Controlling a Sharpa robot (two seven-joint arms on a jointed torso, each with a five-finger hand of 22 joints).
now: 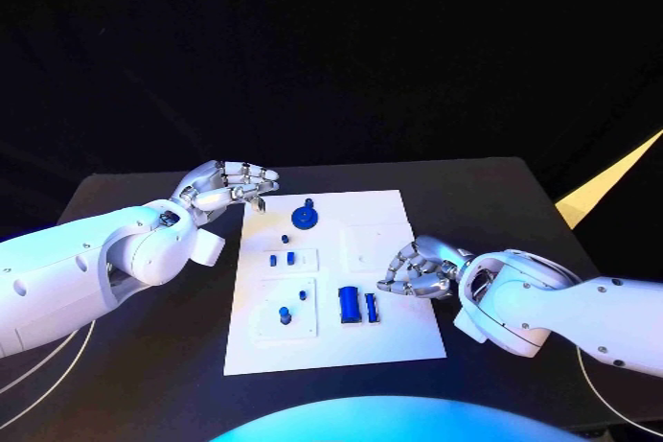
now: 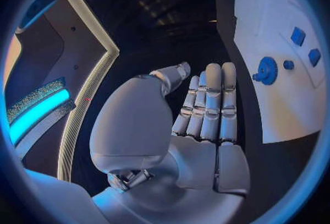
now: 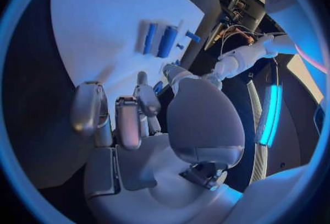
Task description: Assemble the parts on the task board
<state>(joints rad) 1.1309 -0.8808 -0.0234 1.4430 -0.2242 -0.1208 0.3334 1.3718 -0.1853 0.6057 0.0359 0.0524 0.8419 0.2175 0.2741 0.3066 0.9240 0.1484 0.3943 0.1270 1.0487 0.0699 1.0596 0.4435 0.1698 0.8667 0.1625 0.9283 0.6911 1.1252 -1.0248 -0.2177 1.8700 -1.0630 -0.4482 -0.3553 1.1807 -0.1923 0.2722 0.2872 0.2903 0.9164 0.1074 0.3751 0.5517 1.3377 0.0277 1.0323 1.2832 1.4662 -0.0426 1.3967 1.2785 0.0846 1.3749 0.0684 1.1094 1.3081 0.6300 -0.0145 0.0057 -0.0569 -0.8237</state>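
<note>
Task board (image 1: 373, 337) lies flat mid-surface, long side running away from the robot. On it, blue parts spread out: a round gear-like piece (image 1: 306, 215) near the far edge, a small knob (image 1: 285, 239) just nearer, two small blocks (image 1: 282, 260) in a raised square, two little pegs (image 1: 286, 314) in the near-left square, two upright-lying cylinders (image 1: 359, 305) side by side near the middle. All parts sit apart from each other, none stacked or joined that I can tell; whether any are seated in sockets is too small to judge

Left hand (image 1: 228, 187) hovers at the board's far-left corner, fingers half curled, nothing in it; its wrist view shows the fingers (image 2: 209, 105) stretched together and bare, gear (image 2: 267, 70) just beside. Right hand (image 1: 419, 269) hangs over the board's right edge, just beside the cylinders, fingers curled loosely inward, nothing held; its wrist view shows fingertips (image 3: 148, 104) clear of the cylinders (image 3: 159, 40)

Step in hand, as a judgement: both hands poised at parts with no grasp made. This fits either reaching in for a pick or drawing off after setting a piece down, can't settle which. Any pick here would need a fine pinch, parts are small and sit close to each other on the white board (image 1: 152, 202)
</note>
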